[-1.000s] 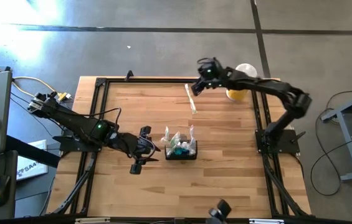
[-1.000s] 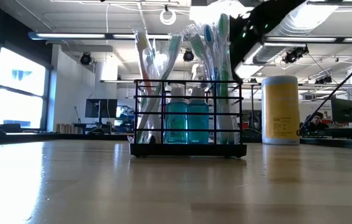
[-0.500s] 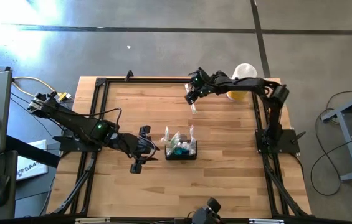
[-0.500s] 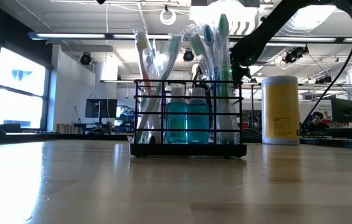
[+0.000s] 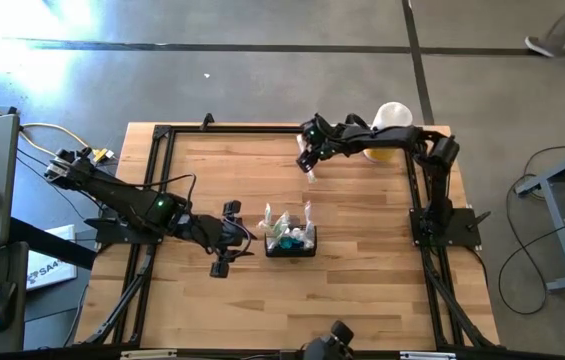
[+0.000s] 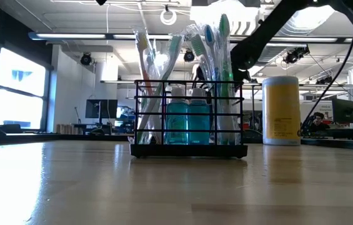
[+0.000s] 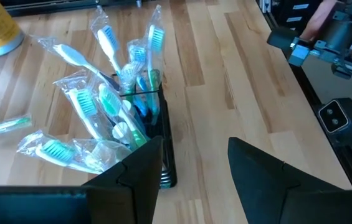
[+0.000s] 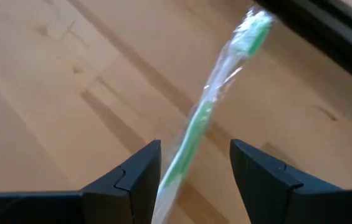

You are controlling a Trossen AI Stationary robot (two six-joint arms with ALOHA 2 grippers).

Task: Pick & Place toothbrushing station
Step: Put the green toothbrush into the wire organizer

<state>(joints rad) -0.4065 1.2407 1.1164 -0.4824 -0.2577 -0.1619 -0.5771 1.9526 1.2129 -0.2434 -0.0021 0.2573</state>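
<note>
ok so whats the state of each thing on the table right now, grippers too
wire-mesh caddy: upright mid-table, filled with wrapped toothbrushes and blue bottles
loose wrapped green toothbrush: flat on the wood, not gripped
yellow cylinder: upright, white cap on
right gripper: open, straddling the loose toothbrush
left gripper: open, empty, beside the caddy
</note>
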